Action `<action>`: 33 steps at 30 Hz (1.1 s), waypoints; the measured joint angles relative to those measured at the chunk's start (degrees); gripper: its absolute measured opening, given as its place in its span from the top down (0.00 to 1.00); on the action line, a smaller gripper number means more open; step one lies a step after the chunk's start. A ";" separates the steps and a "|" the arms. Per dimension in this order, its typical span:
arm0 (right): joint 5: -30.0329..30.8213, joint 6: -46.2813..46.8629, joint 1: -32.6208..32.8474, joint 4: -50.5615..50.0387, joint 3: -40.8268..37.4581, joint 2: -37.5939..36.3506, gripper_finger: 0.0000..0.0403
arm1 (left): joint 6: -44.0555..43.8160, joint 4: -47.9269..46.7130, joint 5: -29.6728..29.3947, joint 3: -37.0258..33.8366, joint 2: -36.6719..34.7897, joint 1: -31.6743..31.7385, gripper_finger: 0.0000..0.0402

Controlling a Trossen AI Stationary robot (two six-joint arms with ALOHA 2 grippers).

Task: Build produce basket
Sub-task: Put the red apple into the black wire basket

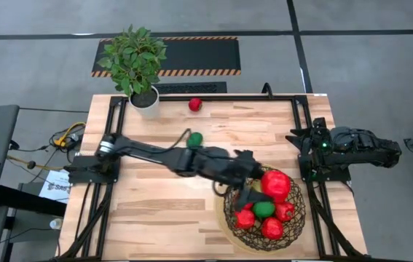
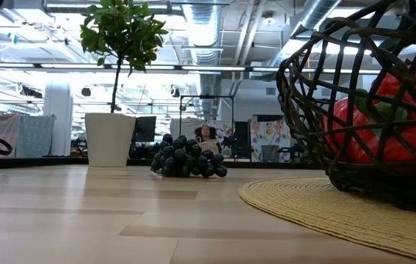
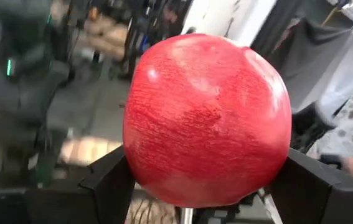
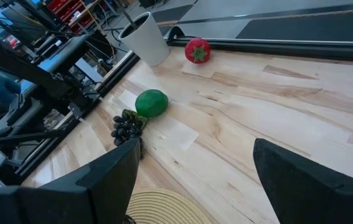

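Note:
The dark wire basket (image 1: 229,217) stands on a round tan mat (image 2: 325,207) at the table's near right. It holds several red pieces (image 1: 272,228) and a green one (image 1: 264,209). My left gripper (image 1: 266,189) reaches over the basket's far rim, shut on a large red fruit (image 1: 275,185). A green lime (image 1: 194,139) and a small red fruit (image 1: 195,104) lie on the table farther back. Dark grapes (image 4: 126,128) lie beside the lime; my left arm hides them in the high view. My right gripper (image 4: 210,186) waits open at the table's right edge. My left gripper pinches the large red fruit between its two fingers (image 3: 109,182), one on each side of its lower half (image 3: 140,167). The fingers come in level from the table's left. The fruit is lifted clear, above the pieces in the basket.
A leafy plant in a white pot (image 1: 145,99) stands at the far left corner. A black frame rail (image 1: 213,97) runs round the table top. Bare wood lies left of the basket, toward the near edge.

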 joint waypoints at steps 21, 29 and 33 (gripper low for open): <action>-0.13 0.39 -0.01 -0.04 0.00 0.00 0.17 | -12.02 -4.14 12.74 0.02 12.93 1.93 0.30; -0.13 0.49 -0.02 -0.11 0.00 0.01 0.17 | -10.68 -9.02 12.95 0.00 12.93 1.26 0.30; -0.13 0.52 0.00 -0.11 0.00 0.01 0.17 | -10.23 -9.47 12.76 -0.02 12.93 0.73 0.30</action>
